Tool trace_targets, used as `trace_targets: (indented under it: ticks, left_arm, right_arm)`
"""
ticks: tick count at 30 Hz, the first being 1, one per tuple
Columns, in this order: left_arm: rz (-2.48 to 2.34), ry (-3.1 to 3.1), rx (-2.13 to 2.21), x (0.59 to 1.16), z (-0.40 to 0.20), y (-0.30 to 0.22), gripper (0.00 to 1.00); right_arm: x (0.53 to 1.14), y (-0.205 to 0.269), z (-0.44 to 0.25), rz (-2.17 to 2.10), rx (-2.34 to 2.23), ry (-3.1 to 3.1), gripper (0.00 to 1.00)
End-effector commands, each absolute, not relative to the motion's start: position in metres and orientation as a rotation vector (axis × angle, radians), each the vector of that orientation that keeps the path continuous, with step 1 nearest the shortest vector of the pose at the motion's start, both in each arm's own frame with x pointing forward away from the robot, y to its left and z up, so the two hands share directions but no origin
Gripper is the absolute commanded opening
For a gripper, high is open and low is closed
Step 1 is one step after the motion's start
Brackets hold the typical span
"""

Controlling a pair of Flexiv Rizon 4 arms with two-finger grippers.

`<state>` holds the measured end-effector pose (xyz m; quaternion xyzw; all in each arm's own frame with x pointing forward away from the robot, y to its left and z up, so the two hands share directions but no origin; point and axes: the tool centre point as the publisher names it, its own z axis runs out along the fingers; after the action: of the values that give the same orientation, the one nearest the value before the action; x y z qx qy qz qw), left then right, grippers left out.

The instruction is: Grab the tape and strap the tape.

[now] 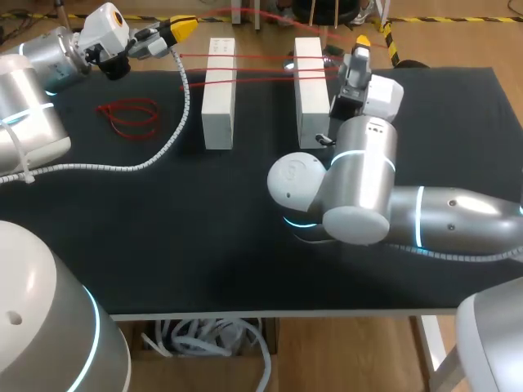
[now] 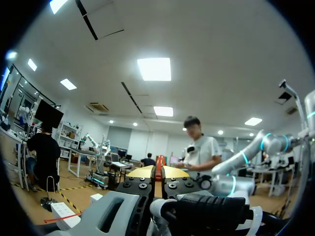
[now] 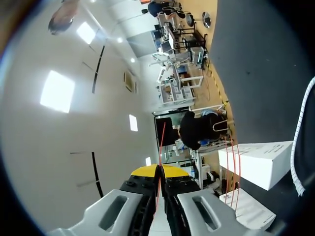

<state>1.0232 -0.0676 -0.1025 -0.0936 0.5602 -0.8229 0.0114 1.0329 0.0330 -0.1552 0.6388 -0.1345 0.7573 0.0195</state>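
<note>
Looking down on a black table (image 1: pixel 245 245) with two white blocks stood up toward the far side, a left block (image 1: pixel 219 98) and a right block (image 1: pixel 309 102), well apart from each other. Got the red tape (image 1: pixel 263 70) strung across both of them in a few near-parallel strands, taut over the gap in between and sticking out past each block on the outer sides. Can't tell whether wrapped round the blocks or just laid across.

Right gripper (image 1: pixel 362 39) sitting at the far edge just beyond the right block, reached in from the right side. Clamped on the tape, going by the right wrist view: yellow fingertips (image 3: pixel 142 171) pinched together with the red strand caught in the seam and carrying on straight ahead of them.

Left gripper (image 1: pixel 184 28) up at the far left, clear of the table, pointing toward the left block and close to the strands' left ends. Clenched too, judging by its own wrist view: tips drawn almost together, only a narrow gap left. Can't make out whether there's any tape in there.

Also spotting a loose red tangle (image 1: pixel 131 118) lying flat left of the left block, not touching it, plus a white coiled cable (image 1: pixel 176 135) snaking between the two.
</note>
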Motion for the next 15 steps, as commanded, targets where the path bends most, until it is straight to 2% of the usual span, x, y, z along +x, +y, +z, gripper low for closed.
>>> trace_targets:
  ticks: [1,15]
  left_arm:
    - [-2.566,1.746,-0.292,1.0227,-0.1028,-0.0679,0.00]
    - [-2.566,1.746,-0.292,1.0227,-0.1028,-0.0679,0.00]
  right_arm:
    - [1.0333,0.0344,-0.1539,2.331,1.973,-0.384,0.00]
    - [1.0316,0.0314,-0.1537,2.296,1.943,-0.284,0.00]
